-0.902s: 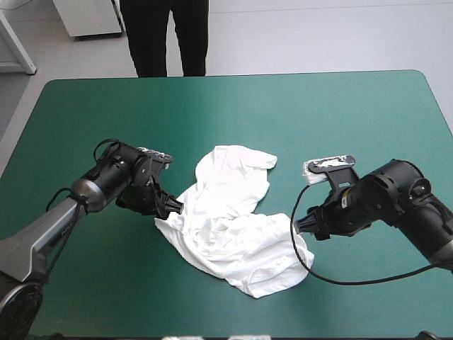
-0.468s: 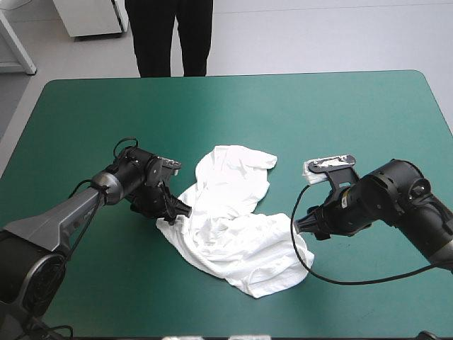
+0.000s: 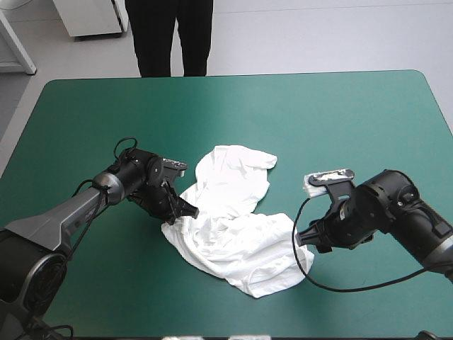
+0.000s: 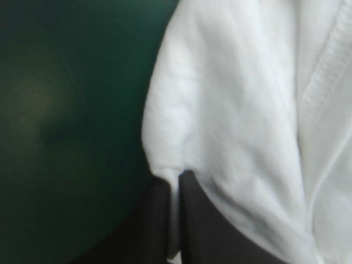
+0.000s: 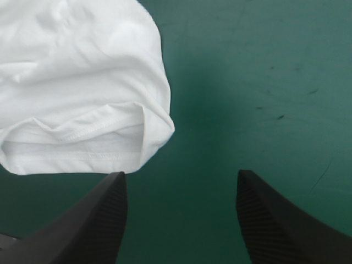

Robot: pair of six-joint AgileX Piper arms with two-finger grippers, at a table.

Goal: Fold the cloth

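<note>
Surface: teal-green cover (image 3: 85,106), crumpled T-shirt (image 3: 233,227) heaped at centre. At heap's left edge, left gripper (image 3: 185,210) low, clenched on T-shirt fold; nudged slightly right since earlier. At heap's right hem, right gripper (image 5: 179,176) raised, fingers spread over cover; arm shifted nearer.

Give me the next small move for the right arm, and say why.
Probably shift the right claw sideways onto the T-shirt hem and shut it: the claw is open over bare table, the hem just ahead of one finger, while the left claw grips the other side.
</note>
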